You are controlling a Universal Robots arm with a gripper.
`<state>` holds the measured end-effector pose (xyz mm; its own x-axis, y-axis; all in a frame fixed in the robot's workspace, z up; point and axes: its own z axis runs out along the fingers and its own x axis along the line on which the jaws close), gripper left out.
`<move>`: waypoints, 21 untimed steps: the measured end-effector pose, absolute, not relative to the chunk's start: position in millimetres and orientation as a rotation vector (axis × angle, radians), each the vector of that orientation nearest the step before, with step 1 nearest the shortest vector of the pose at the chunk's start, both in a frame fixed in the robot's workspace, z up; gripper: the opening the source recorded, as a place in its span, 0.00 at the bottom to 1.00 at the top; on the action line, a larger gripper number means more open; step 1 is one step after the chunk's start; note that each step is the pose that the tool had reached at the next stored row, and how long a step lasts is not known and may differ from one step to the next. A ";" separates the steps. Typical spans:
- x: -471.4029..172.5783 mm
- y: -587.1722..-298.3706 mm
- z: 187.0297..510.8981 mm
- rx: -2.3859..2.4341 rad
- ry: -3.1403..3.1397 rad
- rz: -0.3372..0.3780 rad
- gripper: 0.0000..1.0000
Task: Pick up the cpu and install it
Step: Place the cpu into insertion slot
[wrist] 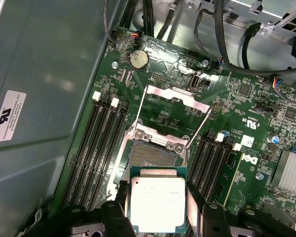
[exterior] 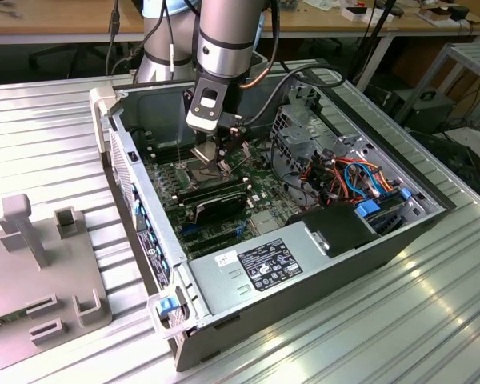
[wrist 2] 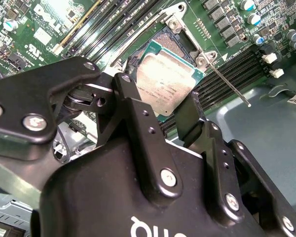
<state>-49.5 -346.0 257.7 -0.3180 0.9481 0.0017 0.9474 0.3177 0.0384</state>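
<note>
One CPU (wrist: 157,201), clamped between the fingers of the gripper (wrist: 158,211), held over the open socket (wrist: 150,153) of the motherboard (wrist: 246,106).

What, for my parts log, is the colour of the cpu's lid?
The cpu lid is silvery grey, green-rimmed; clearest in the first wrist view.

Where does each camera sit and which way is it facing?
Exterior view: off the arm, looking down into the open case; arm and gripper show.
First wrist view: at the wrist, facing the socket; fingertips show.
Second wrist view: behind the gripper body, facing the motherboard.
Both wrist views share the gripped cpu.
</note>
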 end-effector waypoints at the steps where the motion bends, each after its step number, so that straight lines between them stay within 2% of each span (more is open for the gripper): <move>1: -49.5 -345.9 257.6 1.836 2.522 0.050 0.55; 21: -49.3 -345.9 251.2 2.142 2.263 0.045 0.55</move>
